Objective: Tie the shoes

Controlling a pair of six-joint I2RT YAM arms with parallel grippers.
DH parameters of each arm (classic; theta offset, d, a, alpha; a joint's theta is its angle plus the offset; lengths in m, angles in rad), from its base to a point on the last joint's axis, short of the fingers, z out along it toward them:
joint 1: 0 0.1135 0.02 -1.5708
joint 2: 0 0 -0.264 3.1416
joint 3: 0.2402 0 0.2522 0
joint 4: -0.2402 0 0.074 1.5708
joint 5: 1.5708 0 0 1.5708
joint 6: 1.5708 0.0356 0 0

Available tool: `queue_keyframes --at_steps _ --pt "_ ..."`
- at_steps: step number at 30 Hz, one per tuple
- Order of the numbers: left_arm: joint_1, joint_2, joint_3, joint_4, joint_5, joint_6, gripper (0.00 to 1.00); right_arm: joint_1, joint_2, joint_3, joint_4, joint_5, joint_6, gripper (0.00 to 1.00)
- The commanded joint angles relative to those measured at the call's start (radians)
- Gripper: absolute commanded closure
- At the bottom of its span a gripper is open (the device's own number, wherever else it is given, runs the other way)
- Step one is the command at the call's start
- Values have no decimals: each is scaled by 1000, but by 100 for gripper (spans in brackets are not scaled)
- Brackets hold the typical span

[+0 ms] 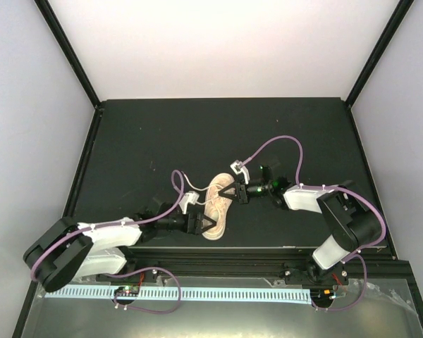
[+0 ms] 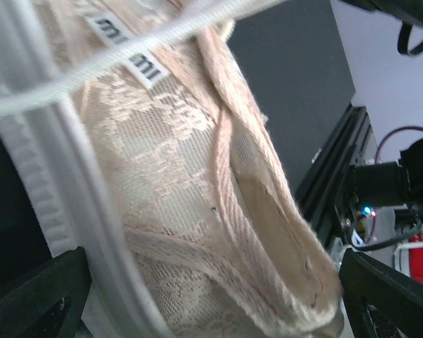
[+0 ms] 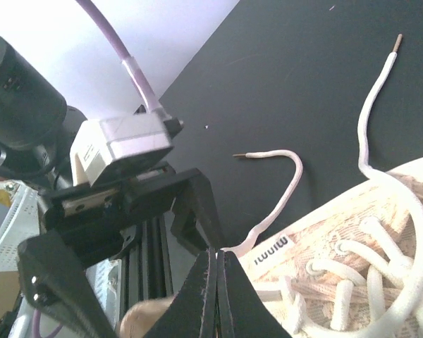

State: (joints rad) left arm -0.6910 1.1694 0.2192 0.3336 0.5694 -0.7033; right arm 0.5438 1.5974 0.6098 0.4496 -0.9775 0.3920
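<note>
Right claw (image 3: 216, 267) is pinching one off-white lace (image 3: 287, 184), fingers pressed together, just beside the tongue label. Left claw (image 2: 211, 267) is standing spread wide, straddling the heel of the beige sneaker (image 1: 218, 205). Sneaker is lying between both claws, near the black worktop's (image 1: 162, 134) front edge.

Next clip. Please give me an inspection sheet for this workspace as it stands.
Surface: black table, no spills seen.
Job's things: beige shoe lying between the claws, laces untied; both lace ends lie loose on the table.
Clutter: nothing seen.
Grippers: left claw open, straddling the shoe; right claw shut on one lace.
Cables: purple cables arch from both wrists.
Surroundings: pale walls, black frame posts.
</note>
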Motion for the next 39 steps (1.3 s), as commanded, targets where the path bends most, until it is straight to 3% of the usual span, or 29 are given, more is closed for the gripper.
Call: queue_keyframes --at_steps 1,8,10,15,20,24,29,39 --pt "-73 59 14 163 35 -78 1 4 -30 -7 42 5 -4 98" --pt "-124 142 66 224 23 -102 1 4 -46 -16 33 10 -7 98" --pt "-120 90 91 143 -12 -41 1 4 -49 -17 29 10 -10 99" --pt "-31 -128 191 -261 -138 177 1 4 -69 -26 12 18 -22 98" --pt "161 -232 252 -378 -135 297 1 3 -65 -31 16 19 -26 98" --pt "217 -138 348 -477 -215 403 7 4 -57 -34 27 14 -22 98" --pt "214 134 558 -718 -360 518 29 4 -54 -34 34 7 -19 98" --pt "186 251 563 -660 -318 596 38 3 -35 -30 55 -3 -7 98"
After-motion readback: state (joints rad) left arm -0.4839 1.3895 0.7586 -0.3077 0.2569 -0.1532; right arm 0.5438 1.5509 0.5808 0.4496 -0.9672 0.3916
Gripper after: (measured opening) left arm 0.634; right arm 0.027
